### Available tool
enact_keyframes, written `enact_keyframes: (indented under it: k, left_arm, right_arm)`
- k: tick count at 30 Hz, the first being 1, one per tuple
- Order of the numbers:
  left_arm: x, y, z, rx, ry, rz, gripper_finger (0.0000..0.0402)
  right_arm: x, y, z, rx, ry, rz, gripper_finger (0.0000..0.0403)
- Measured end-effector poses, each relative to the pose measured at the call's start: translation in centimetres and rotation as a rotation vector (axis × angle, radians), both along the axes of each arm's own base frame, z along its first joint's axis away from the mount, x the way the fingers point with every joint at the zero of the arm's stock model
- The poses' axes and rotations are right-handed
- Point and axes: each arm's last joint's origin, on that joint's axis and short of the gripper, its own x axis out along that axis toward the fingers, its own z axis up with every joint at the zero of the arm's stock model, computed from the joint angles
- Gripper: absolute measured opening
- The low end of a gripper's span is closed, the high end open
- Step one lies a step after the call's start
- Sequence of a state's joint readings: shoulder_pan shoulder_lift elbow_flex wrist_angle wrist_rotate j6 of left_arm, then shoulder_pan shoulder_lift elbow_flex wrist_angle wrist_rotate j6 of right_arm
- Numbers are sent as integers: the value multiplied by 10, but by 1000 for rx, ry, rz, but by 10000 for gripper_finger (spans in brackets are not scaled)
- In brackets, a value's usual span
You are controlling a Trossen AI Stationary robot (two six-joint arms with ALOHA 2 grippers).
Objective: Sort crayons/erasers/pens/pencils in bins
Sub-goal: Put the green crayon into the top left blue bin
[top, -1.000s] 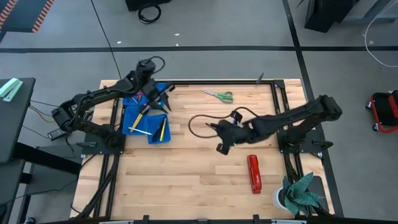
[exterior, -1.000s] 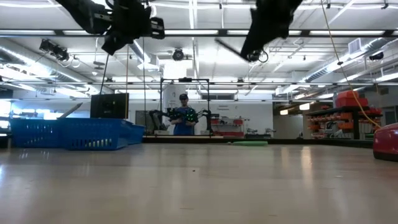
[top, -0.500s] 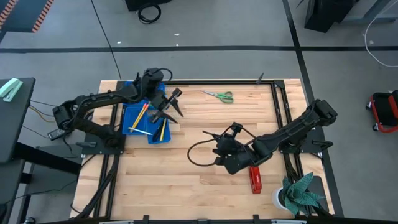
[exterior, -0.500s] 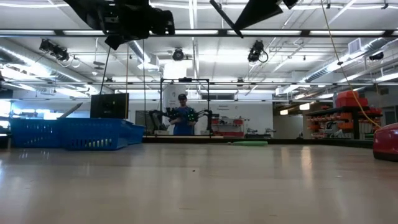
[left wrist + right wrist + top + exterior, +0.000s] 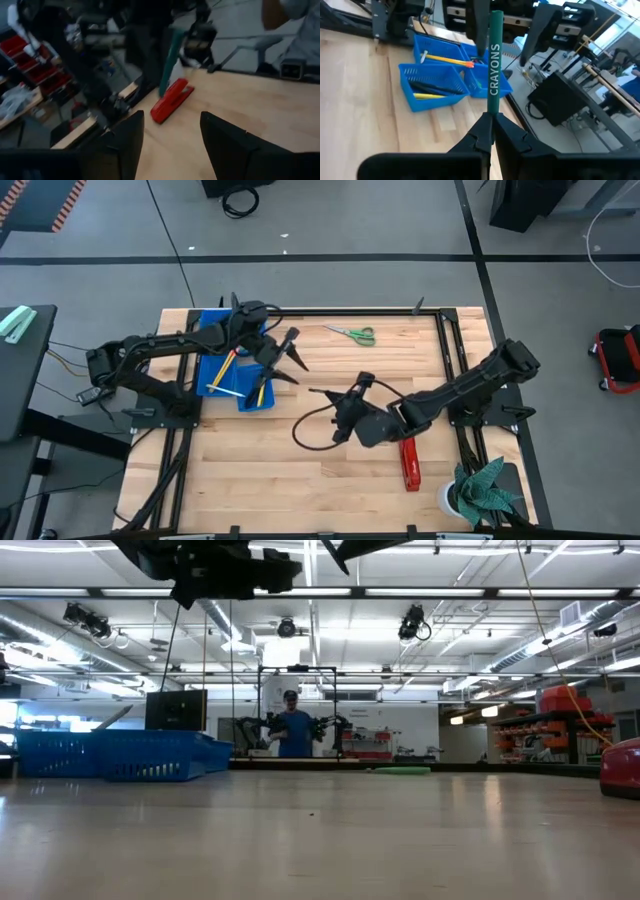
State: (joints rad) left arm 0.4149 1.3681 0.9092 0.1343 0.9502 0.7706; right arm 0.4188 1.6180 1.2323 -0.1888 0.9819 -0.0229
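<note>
Gripping a green crayon (image 5: 494, 55) by its end, the closed right gripper (image 5: 492, 131) risks slippage; left gripper (image 5: 170, 145) open, empty.

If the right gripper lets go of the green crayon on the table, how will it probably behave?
The green crayon looks round and smooth, so it would likely roll on the flat table. It stands straight though the right gripper pinches only one end, so it is probably stiff and light.
</note>
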Motion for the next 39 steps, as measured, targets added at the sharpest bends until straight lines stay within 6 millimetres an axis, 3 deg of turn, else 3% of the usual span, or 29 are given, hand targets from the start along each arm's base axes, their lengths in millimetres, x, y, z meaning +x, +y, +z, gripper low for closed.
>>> enact_keyframes:
  k: [5,11,25,39]
  left_arm:
    - [5,-11,7,-46,-34,-46,198]
    - [10,-18,14,-104,-47,4,191]
    - [18,-34,11,-116,-37,-52,186]
    - [19,-29,9,-150,-14,-30,118]
  right_arm:
    - [9,-12,4,12,-4,54,23]
    - [13,-12,8,20,-21,133,23]
    - [14,-13,8,11,-18,138,23]
    - [13,-19,5,35,9,114,23]
